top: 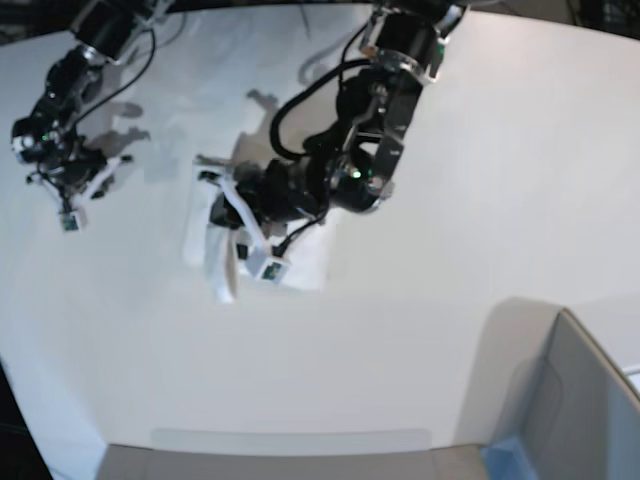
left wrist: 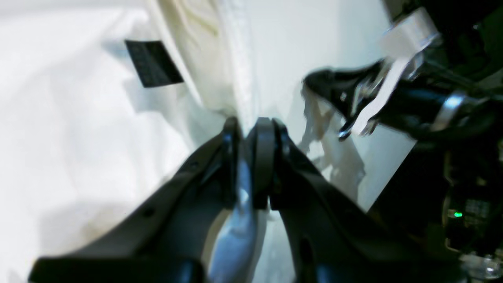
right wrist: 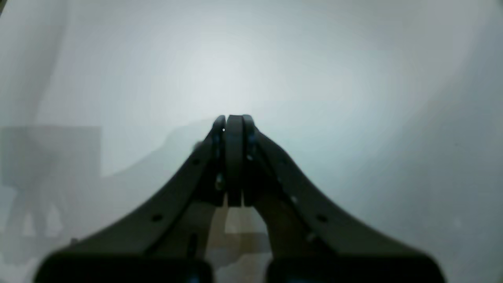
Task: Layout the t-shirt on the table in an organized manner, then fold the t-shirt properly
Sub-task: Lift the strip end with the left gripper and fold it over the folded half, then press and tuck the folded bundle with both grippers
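Left fingers (left wrist: pixel 251 129) pinch t-shirt (left wrist: pixel 78 137) fold (black tag (left wrist: pixel 154 63) beside); right fingers (right wrist: pixel 234 122) closed, empty, above tabletop (top: pixel 480 180).

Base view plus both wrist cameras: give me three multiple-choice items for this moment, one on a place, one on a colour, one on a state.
1. Where does the white cloth t-shirt lie on the large plain white table?
A. Bunched under the left gripper
B. Inside the grey bin
C. Spread flat below the right gripper

2. What colour is the small rectangular tag on the cloth?
A. Orange
B. Black
C. Blue

3. How do the right gripper's jaws stand?
A. Wide open
B. Closed on cloth
C. Closed, with nothing between them

Answers:
1 A, as the base view shows the crumpled cloth beneath that arm and the left wrist view shows a fold pinched between its pads.
2 B, as the left wrist view shows a dark black patch against white fabric.
3 C, as the right wrist view shows the pads pressed together over bare tabletop.
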